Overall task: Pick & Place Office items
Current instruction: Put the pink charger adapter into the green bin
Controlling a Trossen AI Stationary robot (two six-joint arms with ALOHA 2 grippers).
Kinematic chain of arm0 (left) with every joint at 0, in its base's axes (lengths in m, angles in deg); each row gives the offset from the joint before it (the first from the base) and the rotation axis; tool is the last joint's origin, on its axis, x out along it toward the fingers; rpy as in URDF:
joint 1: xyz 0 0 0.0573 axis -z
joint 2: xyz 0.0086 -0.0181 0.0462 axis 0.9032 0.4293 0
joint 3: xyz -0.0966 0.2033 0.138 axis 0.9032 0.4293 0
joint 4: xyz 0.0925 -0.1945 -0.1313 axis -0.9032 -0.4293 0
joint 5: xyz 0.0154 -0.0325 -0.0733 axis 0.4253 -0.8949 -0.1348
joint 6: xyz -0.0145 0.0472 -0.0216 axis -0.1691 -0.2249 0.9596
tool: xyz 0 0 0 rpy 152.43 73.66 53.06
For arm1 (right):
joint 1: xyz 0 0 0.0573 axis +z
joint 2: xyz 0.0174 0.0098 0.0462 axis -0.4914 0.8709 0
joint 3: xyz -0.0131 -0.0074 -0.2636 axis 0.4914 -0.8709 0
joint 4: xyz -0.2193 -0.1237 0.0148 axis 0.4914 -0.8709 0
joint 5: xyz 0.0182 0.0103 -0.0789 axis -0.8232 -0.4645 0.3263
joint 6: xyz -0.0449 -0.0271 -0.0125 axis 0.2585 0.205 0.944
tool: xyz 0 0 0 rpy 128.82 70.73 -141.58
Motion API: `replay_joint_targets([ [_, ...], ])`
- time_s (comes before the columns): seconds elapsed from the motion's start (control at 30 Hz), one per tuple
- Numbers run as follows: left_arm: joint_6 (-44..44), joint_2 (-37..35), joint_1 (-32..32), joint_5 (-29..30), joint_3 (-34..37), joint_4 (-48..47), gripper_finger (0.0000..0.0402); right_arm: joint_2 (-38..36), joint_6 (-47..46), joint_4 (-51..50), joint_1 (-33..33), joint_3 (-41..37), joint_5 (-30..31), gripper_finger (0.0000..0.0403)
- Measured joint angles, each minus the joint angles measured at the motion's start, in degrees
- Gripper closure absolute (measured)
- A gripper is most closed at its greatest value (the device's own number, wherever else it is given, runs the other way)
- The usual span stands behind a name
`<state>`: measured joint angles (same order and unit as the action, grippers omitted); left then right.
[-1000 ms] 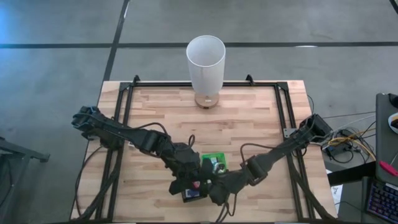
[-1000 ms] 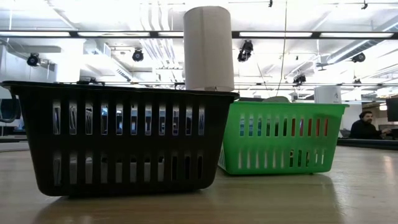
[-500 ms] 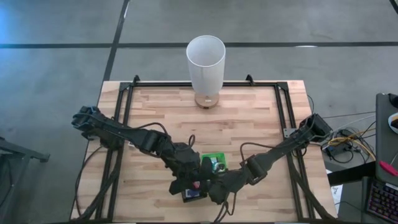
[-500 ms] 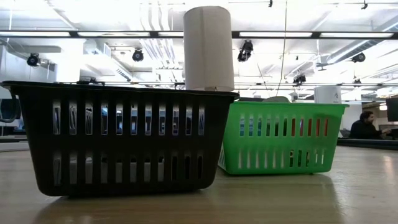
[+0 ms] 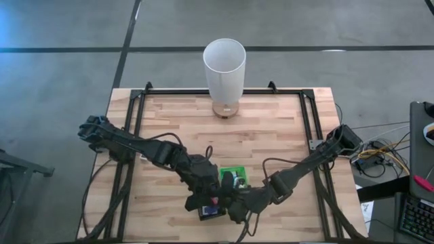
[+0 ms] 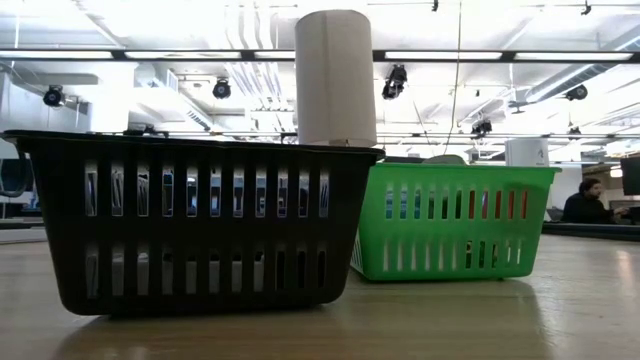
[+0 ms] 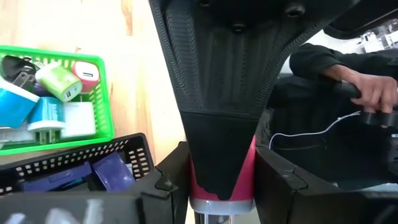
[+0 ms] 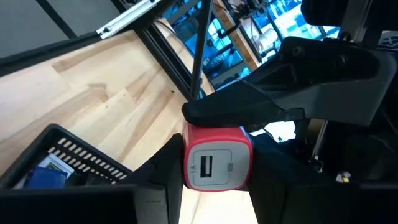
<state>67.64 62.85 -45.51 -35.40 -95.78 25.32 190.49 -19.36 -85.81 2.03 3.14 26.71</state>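
A small pink-red block (image 8: 217,163) with a USB slot on its white face hangs above the black basket (image 5: 205,214) near the table's front edge. My left gripper (image 7: 221,205) and my right gripper (image 8: 217,186) meet there, both shut on it. The basket below holds blue and purple items (image 7: 112,174). Beside it, the green basket (image 7: 102,93) holds white, blue and green blocks (image 7: 59,81). The low view shows both baskets and neither gripper. My left gripper pinches the block's two sides (image 7: 198,186) between its fingers, slanting down from the table's left. The right gripper's finger (image 7: 217,112) covers most of the block. The block hangs clear above the black basket. My right gripper pinches the block by its two sides (image 8: 188,167) between its fingers, coming nearly level from the table's right. The slotted face (image 8: 214,167) points back toward its wrist. One left finger (image 8: 249,111) lies across the block's top.
A tall white cylinder (image 5: 224,68) stands at the middle of the table's far edge. The black basket (image 6: 200,225) and the green basket (image 6: 450,220) stand side by side. Bare wood lies to the left, right and far side. A person's hand (image 7: 373,93) shows beyond the table.
My right hand has turned a little at its wrist beside the left gripper. Both arms otherwise keep their places over the black basket.
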Motion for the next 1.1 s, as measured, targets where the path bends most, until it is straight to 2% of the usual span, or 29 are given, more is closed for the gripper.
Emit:
replay_joint_targets([
  [0.2, 0.52, -0.01, 0.07, 2.55, 0.00, -0.57, 0.0265, 0.02, -0.10, -0.91, 0.57, -0.02, 0.93, 0.0281],
  [0.43, 4.89, -0.15, -0.02, 2.96, -0.15, 0.15, 0.0108, 0.24, -2.15, -4.22, 0.61, -0.11, 1.16, 0.0281],
  [0.57, 6.48, -0.15, -0.04, 2.95, -0.15, -0.09, 0.0059, 0.17, -2.60, -4.26, 0.61, -0.11, 1.17, 0.0281],
  [0.73, 0.61, -0.15, -0.07, 3.04, -0.15, -2.16, 0.0050, 0.13, -4.48, -8.04, 0.89, -0.09, 3.35, 0.0281],
  [0.87, -2.40, -0.73, -0.15, 2.91, -0.15, -6.26, 0.0048, 0.11, -7.13, -14.47, 2.22, -0.04, 9.34, 0.0281],
  [0.97, -4.73, -1.96, 0.07, 2.75, -0.15, -10.36, 0.0047, 0.00, -11.00, -19.50, 3.33, -0.04, 11.61, 0.0281],
  [1.1, -7.75, -3.36, 0.73, 7.61, -0.13, -12.80, 0.0047, -0.11, -19.91, -26.28, 3.95, -0.02, 11.96, 0.0281],
])
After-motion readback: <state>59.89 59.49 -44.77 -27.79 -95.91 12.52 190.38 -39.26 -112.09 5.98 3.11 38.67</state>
